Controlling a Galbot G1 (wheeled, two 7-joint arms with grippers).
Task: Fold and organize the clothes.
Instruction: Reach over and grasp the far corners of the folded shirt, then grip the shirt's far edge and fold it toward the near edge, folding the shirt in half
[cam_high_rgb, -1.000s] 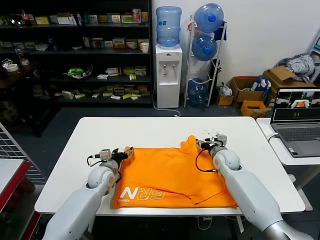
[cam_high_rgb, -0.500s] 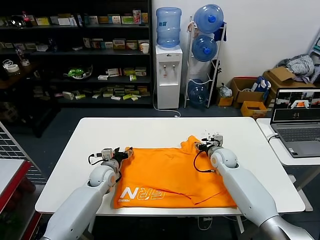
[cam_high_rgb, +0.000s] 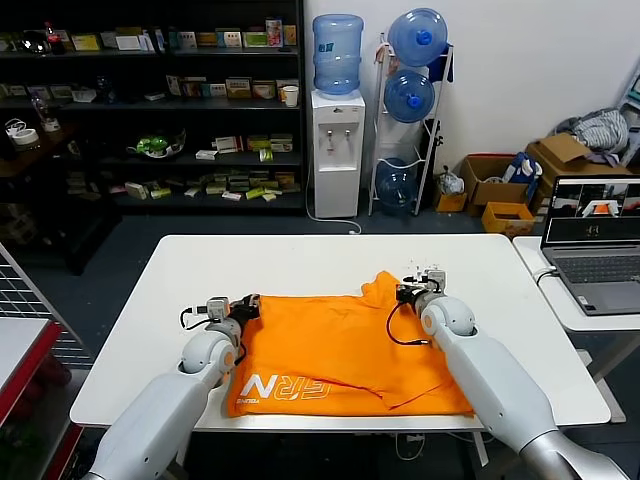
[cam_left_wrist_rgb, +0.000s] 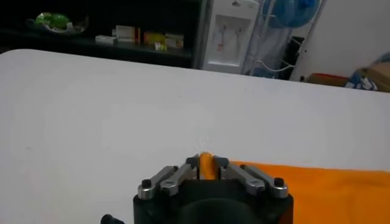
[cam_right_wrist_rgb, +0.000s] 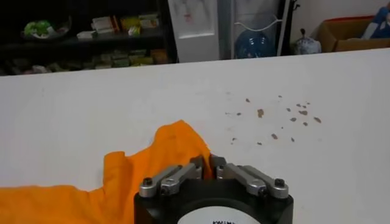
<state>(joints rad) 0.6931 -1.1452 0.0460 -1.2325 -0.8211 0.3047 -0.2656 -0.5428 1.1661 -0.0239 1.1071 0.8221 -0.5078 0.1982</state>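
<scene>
Pinched by left gripper (cam_left_wrist_rgb: 206, 161) and right gripper (cam_right_wrist_rgb: 206, 159) at both far corners, with T-shirt (cam_high_rgb: 340, 350) stretching back toward table's (cam_high_rgb: 300, 262) near edge.

A stockroom-like lab: dark shelves (cam_high_rgb: 150, 100) held boxed goods, beside a water dispenser (cam_high_rgb: 336, 150), spare bottles (cam_high_rgb: 410, 95) and cardboard boxes (cam_high_rgb: 490, 180).

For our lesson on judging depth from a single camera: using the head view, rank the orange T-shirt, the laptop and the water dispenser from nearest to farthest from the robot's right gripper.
1. Orange T-shirt: pinched in the right gripper at its far right corner.
2. Laptop: on the side table to the robot's right.
3. Water dispenser: against the back wall, beyond the white table.
</scene>
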